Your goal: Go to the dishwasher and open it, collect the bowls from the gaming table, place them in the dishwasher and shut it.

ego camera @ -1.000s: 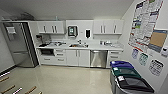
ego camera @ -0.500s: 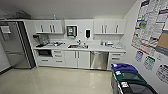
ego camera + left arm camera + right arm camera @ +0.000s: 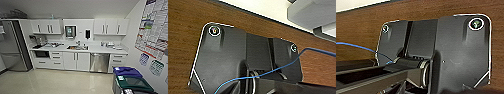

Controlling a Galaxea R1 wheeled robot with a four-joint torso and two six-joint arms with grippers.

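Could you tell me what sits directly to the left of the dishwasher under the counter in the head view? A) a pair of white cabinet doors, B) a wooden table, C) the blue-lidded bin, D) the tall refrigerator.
A: the dishwasher has the white double cabinet doors right beside it on its left, below the sink.

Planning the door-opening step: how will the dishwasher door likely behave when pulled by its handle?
The dishwasher has a steel-looking front, so the door is probably stiff and fairly heavy. It stands shut between white cabinets, so it likely hinges downward rather than sliding. The smooth, shiny face may be slippery; its handle is too blurred to judge.
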